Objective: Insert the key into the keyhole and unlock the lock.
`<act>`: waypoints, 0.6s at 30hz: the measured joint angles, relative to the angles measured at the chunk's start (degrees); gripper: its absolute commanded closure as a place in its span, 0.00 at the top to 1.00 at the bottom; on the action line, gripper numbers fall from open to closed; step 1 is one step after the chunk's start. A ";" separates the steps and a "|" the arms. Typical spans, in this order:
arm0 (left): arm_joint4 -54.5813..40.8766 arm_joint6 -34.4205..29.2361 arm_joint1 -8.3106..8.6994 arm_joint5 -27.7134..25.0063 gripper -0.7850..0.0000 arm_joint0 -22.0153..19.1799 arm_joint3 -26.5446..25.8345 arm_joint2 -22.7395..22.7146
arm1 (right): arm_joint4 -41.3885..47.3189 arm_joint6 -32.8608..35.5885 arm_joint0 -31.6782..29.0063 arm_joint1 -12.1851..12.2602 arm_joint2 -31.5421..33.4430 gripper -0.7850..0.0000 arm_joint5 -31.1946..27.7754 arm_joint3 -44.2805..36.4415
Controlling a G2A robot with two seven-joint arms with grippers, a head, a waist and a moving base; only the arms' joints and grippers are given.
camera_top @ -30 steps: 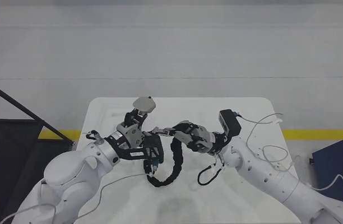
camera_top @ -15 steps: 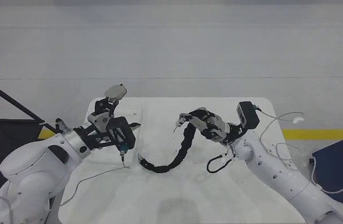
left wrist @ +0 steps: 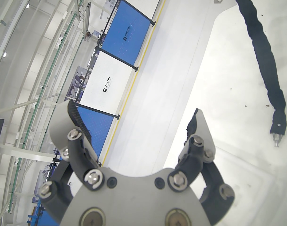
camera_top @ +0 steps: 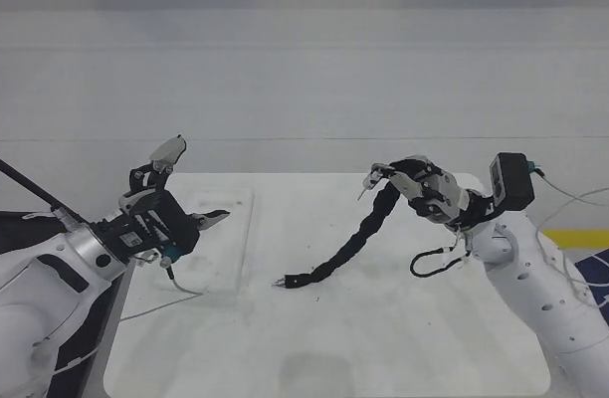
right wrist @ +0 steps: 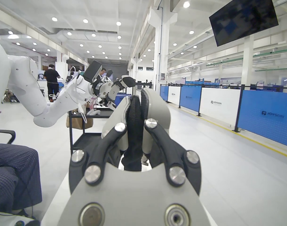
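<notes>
Lock cable (camera_top: 356, 239) looks floppy and fabric-sleeved, so I'd guess it sags and swings. Best grabbed by its stiff metal tip (camera_top: 285, 283), which rests on the worktop (camera_top: 384, 338). Right end effector (camera_top: 399, 177) is clenched on the cable's far end, raised well above the tip, with the key (camera_top: 369, 182) dangling there. Left end effector (camera_top: 197, 184) gapes, well away from the tip, over a white mat (camera_top: 235, 249).

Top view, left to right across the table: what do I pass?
left tool, open → free end of the lock cable → dangling key → right tool, shut on that cable.
</notes>
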 measured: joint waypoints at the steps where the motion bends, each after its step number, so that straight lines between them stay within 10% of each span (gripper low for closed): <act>1: -0.43 0.04 -0.01 0.11 1.00 0.10 0.00 -0.23 | 0.29 1.33 0.10 0.35 1.18 0.00 0.00 -0.74; 8: -2.73 0.03 -0.06 0.12 1.00 1.05 0.00 -1.61 | 2.19 12.69 0.21 1.63 4.07 0.00 0.00 -5.14; 18: -3.56 -0.03 -0.06 -0.65 1.00 2.56 0.00 -2.16 | 6.62 23.26 5.87 -5.45 -16.51 0.00 2.71 6.84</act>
